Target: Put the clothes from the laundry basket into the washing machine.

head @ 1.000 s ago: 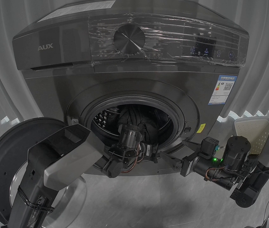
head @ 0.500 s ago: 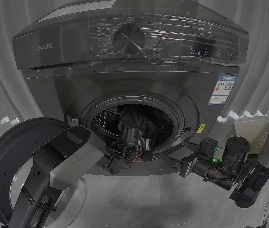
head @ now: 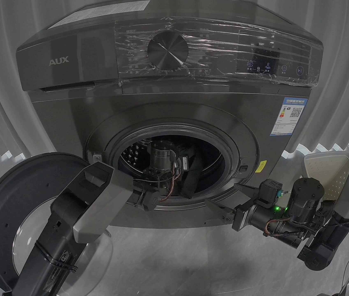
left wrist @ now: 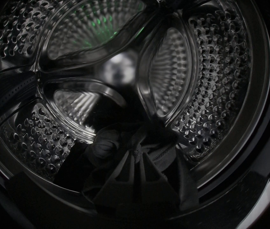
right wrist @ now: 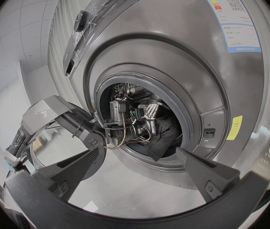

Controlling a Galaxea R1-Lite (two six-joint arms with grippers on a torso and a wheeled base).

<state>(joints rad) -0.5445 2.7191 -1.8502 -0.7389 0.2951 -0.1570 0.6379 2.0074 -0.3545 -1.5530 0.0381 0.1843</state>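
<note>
Right wrist view: feared a slip of the dark garment (right wrist: pixel 164 134), seen draped over the lower rim of the washing machine (right wrist: pixel 173 58) opening and judged liable to slide back out if released there, or to snag on wrist cables during a pull-back. Nearest, noted the right gripper (right wrist: pixel 135 151) outside the machine, jaws spread wide on nothing, garment beyond them. Farther in, placed the left gripper (head: pixel 169 161) at the garment, its jaws closed on the cloth. Deepest, made out dark cloth (left wrist: pixel 106 145) bunched low in the drum (left wrist: pixel 217 64).

drum (left wrist: pixel 217 80) — glossy metal, clothes (right wrist: pixel 165 137) — matt cloth
</note>
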